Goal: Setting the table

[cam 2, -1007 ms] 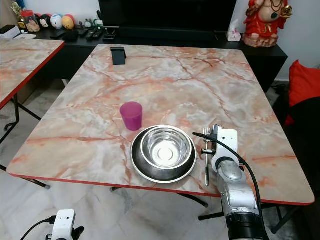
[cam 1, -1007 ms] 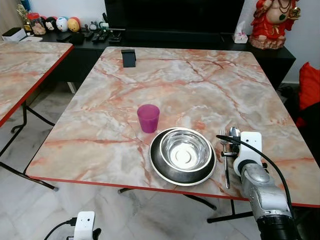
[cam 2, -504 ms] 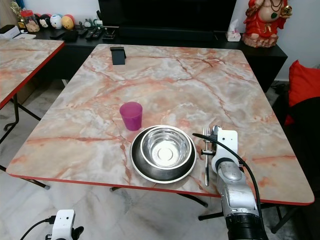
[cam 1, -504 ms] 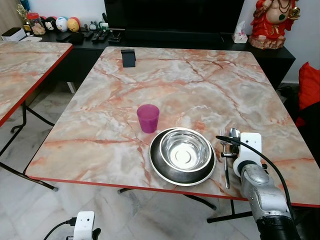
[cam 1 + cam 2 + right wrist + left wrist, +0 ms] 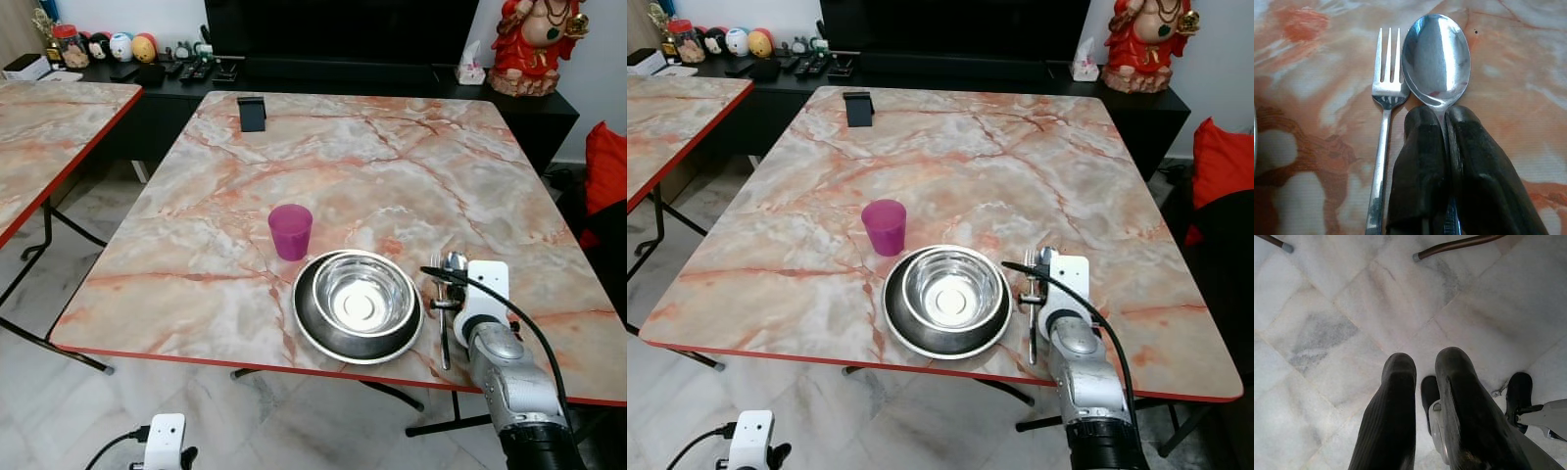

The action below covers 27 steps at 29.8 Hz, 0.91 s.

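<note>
The right claw (image 5: 1445,122) is pinched almost closed around the handle of a spoon (image 5: 1436,58), whose bowl lies flat on the marble tabletop (image 5: 392,166) just ahead of the fingertips (image 5: 1422,122). Directly beside the spoon, on the side toward the bowl, a fork (image 5: 1383,127) lies parallel, its head touching the spoon's bowl. Farther out on that same side sits a steel bowl (image 5: 361,294) nested in a steel plate (image 5: 312,331). Beyond the plate stands a purple cup (image 5: 290,231), and far across the tabletop a small black stand (image 5: 252,113). The left claw (image 5: 1422,369) hangs over the marble floor (image 5: 1327,308), fingers nearly together and empty.
</note>
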{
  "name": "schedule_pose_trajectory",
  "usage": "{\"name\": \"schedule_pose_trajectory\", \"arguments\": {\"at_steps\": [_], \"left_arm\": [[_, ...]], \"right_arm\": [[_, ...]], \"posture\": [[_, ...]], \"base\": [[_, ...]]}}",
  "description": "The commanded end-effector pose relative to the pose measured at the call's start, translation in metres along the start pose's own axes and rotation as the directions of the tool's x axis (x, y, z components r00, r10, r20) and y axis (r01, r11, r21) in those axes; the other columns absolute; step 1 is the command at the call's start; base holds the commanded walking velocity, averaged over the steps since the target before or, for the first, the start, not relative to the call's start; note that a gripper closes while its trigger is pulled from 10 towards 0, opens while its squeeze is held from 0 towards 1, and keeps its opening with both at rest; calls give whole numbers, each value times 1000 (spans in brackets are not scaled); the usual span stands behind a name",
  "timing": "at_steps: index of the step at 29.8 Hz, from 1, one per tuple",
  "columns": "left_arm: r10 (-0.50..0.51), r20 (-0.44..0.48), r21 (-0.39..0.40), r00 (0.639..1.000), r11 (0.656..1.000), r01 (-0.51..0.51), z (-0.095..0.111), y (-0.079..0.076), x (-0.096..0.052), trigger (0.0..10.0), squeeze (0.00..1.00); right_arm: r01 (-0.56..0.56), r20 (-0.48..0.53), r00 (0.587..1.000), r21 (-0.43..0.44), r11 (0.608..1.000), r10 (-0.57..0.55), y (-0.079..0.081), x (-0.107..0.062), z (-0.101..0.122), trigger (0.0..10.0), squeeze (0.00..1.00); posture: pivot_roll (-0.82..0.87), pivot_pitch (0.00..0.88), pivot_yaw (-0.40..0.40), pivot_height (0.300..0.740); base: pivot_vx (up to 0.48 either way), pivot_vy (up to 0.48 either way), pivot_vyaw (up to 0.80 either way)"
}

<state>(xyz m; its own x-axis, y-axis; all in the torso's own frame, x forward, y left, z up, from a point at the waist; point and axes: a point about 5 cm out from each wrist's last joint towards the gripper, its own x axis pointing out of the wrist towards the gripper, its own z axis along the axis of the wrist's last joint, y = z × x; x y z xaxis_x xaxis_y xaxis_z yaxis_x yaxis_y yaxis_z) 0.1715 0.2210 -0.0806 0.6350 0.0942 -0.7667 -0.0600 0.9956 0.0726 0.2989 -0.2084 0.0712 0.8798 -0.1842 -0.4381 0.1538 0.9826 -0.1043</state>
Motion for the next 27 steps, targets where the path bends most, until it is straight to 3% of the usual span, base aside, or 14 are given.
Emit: {"name": "schedule_pose_trajectory", "arguments": {"at_steps": [1,11,12,14,15,27], "left_arm": [[-3,-27,9,1000,1000,4,-6,1,-1,10000,0],[-4,-28,10,1000,1000,4,-7,0,-2,10000,0],[-5,-28,10,1000,1000,5,-7,0,-1,10000,0],[-5,-28,10,1000,1000,6,-6,0,-1,10000,0],[-6,-27,10,1000,1000,6,-6,0,-1,10000,0],[-5,-26,15,1000,1000,6,-6,1,-1,10000,0]], "right_arm": [[2,-17,1000,0,1000,-2,1,0,-4,10000,0],[1,-16,1000,-3,1000,-1,1,0,-4,10000,0],[2,-17,1000,-3,1000,-2,1,0,-4,10000,271],[2,-17,1000,-3,1000,-2,1,0,-4,10000,267],[3,-17,1000,-3,1000,-3,1,1,-4,10000,337],[6,-16,1000,-4,1000,-6,0,1,-3,10000,329]], "posture": [[-85,0,-13,740],[-86,0,-13,740],[-85,0,-13,740],[-85,0,-13,740],[-86,0,-13,740],[-86,0,-12,740]], "base": [[0,0,0],[0,0,0],[0,0,0],[0,0,0],[0,0,0],[0,0,0]]}}
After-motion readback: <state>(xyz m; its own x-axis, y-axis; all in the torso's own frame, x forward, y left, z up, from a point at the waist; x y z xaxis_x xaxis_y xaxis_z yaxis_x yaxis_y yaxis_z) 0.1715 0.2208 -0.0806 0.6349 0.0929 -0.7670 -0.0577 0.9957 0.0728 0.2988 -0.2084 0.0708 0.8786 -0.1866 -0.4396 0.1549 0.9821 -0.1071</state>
